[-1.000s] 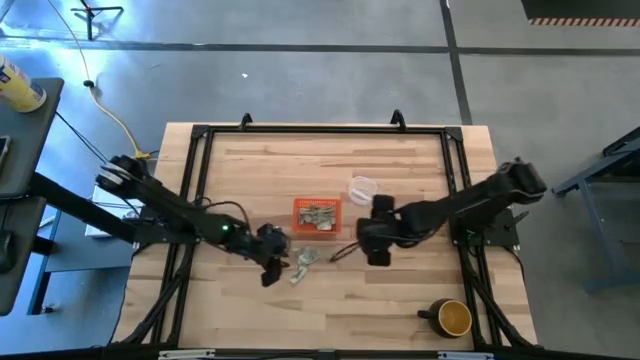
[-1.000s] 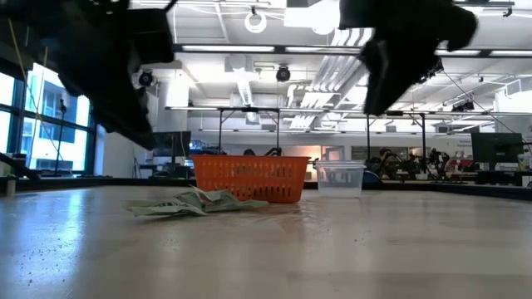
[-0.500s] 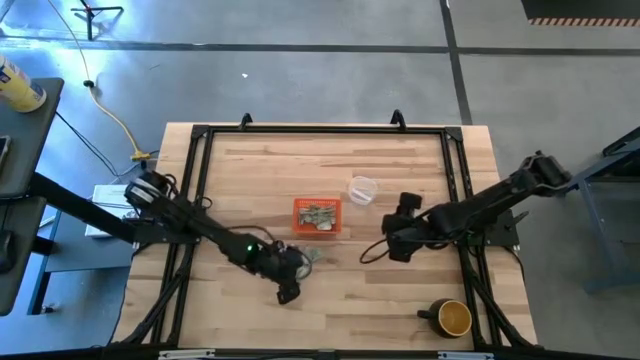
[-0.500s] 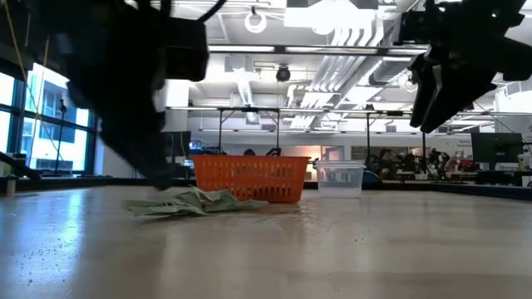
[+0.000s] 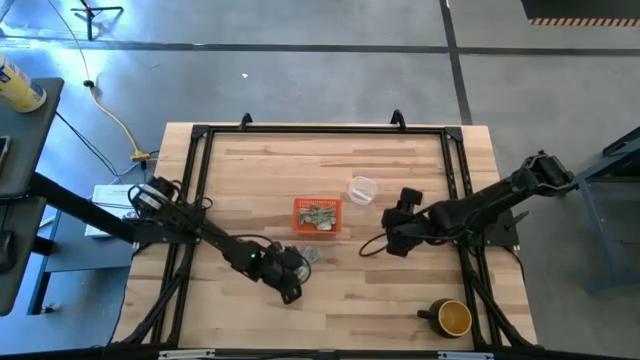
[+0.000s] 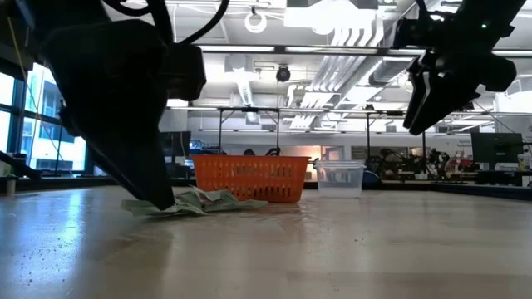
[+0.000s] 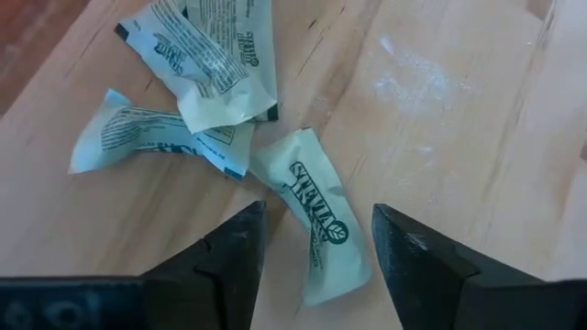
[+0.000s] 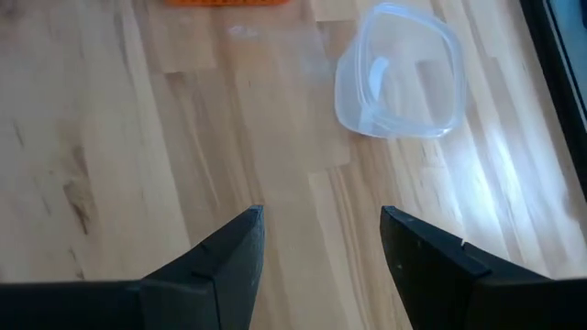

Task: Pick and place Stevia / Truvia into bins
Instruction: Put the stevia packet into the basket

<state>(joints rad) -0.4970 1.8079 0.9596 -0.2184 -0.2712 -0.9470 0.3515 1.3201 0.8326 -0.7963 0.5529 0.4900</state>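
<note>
At the left, the left gripper (image 7: 312, 261) is low over the pale wooden table (image 5: 400, 300) with its fingers spread wide, straddling one small pale green-and-white paper Stevia sachet (image 7: 321, 215) that lies flat on the wood. Three more sachets (image 7: 197, 87) overlap just beyond it, touching its far end — the loose cluster (image 5: 308, 256) sits just in front of the small square orange plastic bin (image 5: 317, 216), which already holds several packets. To do this pick well, I would judge the fingers should settle fully to the wood and close across the sachet's narrow width, clear of the overlapping neighbours, so only one lifts. Further right stands a clear plastic cup (image 5: 362, 189); beside it the right gripper (image 8: 321, 257) hangs above bare table, parted and carrying nothing — waiting. A dark mug (image 5: 450, 318) stands near the front right corner.
</note>
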